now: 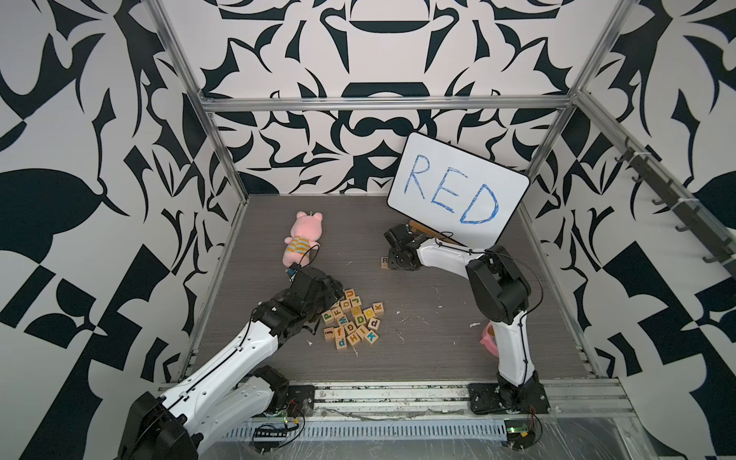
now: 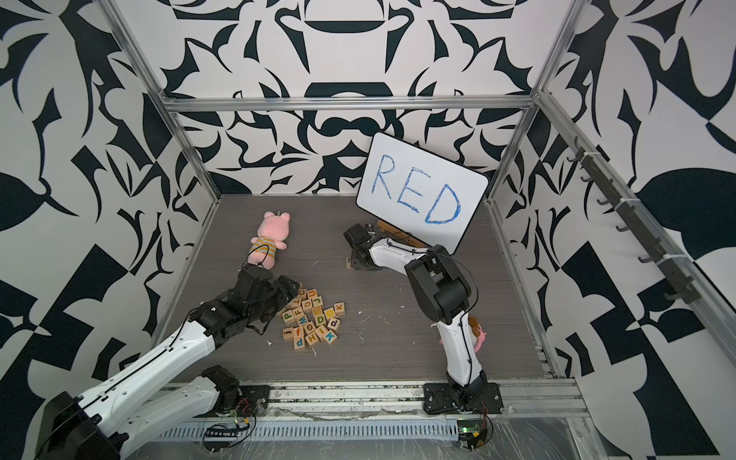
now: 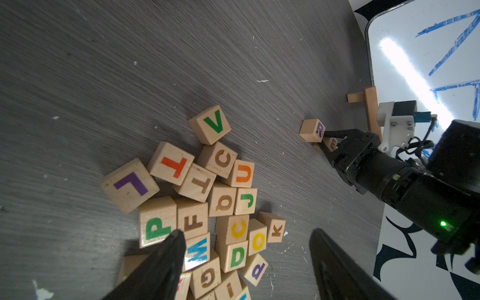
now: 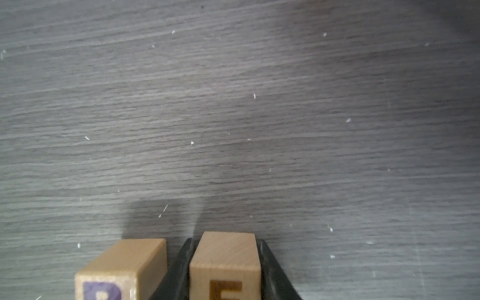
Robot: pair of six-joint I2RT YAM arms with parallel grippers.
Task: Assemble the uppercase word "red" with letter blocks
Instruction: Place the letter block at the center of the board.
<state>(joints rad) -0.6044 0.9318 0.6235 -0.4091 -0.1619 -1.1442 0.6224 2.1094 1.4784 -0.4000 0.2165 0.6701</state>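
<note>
Top view: R block on counter, one o'clock of letter blocks.
Left wrist: my left claw released over green D block.
Right wrist: my right claw grasping E block just beside R block (I judge it light, stiff, smooth; pinch opposite flat faces).

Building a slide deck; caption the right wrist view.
Right gripper clasps the E block beside the R block.

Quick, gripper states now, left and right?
Left gripper: open, holding nothing.
Right gripper: closed on the E block.
</note>
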